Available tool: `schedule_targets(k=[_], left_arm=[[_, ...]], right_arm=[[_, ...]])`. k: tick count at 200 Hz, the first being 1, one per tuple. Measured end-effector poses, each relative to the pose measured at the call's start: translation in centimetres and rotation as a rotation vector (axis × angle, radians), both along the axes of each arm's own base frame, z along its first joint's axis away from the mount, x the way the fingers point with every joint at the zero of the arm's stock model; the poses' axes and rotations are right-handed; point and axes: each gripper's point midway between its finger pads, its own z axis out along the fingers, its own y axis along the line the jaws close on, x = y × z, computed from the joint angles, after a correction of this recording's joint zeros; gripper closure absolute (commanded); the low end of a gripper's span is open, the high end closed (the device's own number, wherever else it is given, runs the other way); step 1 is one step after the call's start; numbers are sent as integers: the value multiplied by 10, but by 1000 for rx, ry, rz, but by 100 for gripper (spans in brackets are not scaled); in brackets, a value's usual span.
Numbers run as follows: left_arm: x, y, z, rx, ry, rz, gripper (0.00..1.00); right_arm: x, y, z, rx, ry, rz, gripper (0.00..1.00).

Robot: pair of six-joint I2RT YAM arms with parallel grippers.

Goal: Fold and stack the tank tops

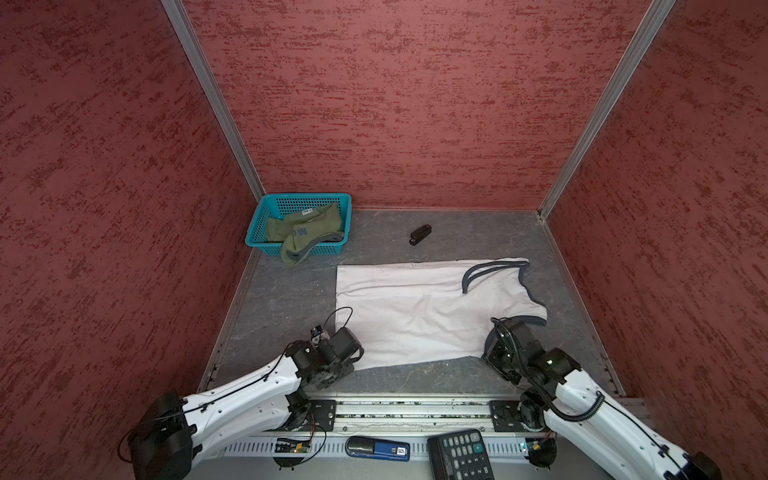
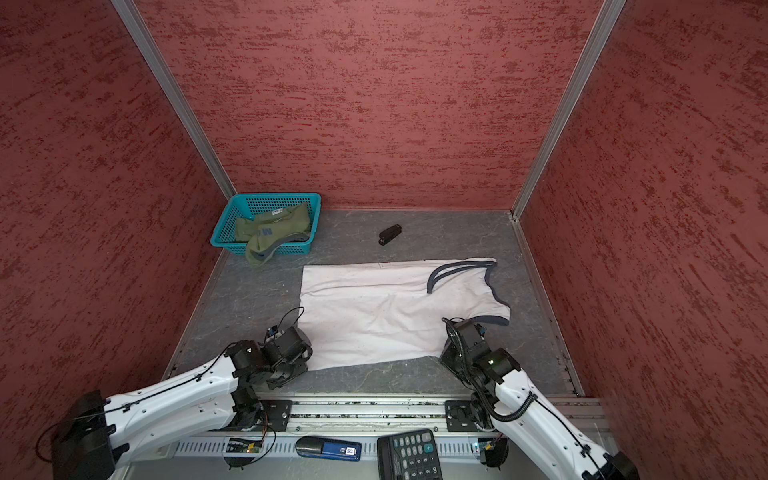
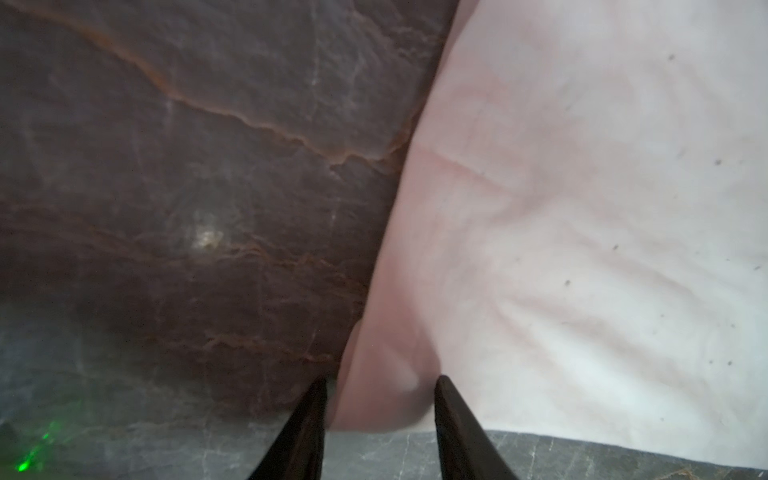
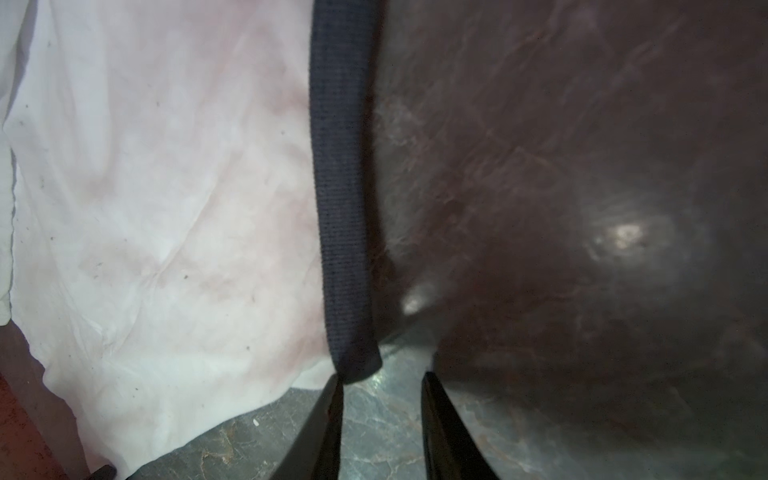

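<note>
**Both hands low at the near edge of the white tank top**

In both top views the left arm (image 1: 249, 386) and right arm (image 1: 582, 399) reach in from the bottom of the frame, wrists tipped down to the table (image 1: 282, 299). The left hand (image 3: 380, 380) is spread, with a raised corner of the white tank top (image 1: 415, 316) between its fingers. The right hand (image 4: 380, 378) is also spread, one fingertip (image 4: 332, 403) at the end of the dark trim (image 4: 343, 208). The white tank top lies flat and creased at centre frame, straps to the right. The olive tank top (image 1: 303, 230) sits crumpled in the turquoise basket (image 1: 303, 204), left of centre, partly over the rim.
</note>
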Motion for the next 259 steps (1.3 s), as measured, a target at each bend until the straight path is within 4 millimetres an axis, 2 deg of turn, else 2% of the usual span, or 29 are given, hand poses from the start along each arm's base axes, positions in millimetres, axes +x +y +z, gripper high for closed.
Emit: schedule_targets(k=[42,79,107,126,157,192,228,259], left_arm=[[9,-2,0,-25,-29,24,69],[14,-2,0,-34,-42,34,76],[13,1,1,-23,-40,34,80],[18,3,8,-15,-55,43,82],[38,2,29,-29,-106,72,84],[69,3,47,-22,-153,106,84],[110,9,59,-1,-202,148,84],[143,15,61,17,-222,182,84]], right_arm=[[8,4,-4,2,-7,0,76],[17,9,-5,3,-18,7,89],[22,9,1,-13,-28,15,93],[28,9,11,-25,-52,22,93],[44,10,35,-51,-110,38,92],[72,13,58,-108,-164,78,92],[116,18,70,-148,-201,112,91],[156,22,70,-158,-226,138,90]])
